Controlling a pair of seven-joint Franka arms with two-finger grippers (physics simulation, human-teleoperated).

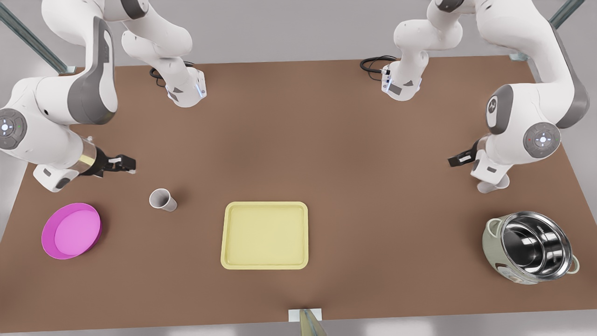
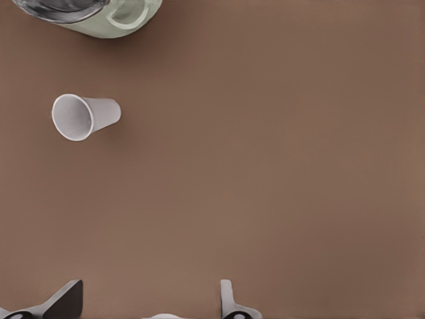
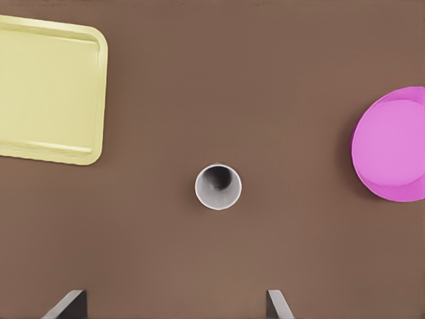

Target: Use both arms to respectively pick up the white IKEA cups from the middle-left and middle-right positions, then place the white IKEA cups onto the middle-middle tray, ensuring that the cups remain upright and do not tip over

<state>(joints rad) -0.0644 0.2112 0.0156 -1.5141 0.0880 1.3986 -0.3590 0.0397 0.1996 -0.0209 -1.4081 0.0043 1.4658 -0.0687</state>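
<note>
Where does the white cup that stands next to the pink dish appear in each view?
Front view: the white cup stands between the pink dish and the tray, near the right gripper.
Right wrist view: same cup, between tray and dish; jaws open.
Left wrist view: the other cup, beside the steel pot, ahead of the left gripper.
Shared landmark: the pink dish.

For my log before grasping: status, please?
Right gripper open, near one small white tapered cup. Left gripper open, other white cup ahead. Flat pale yellow tray holds no cup. Paths look free.
</note>
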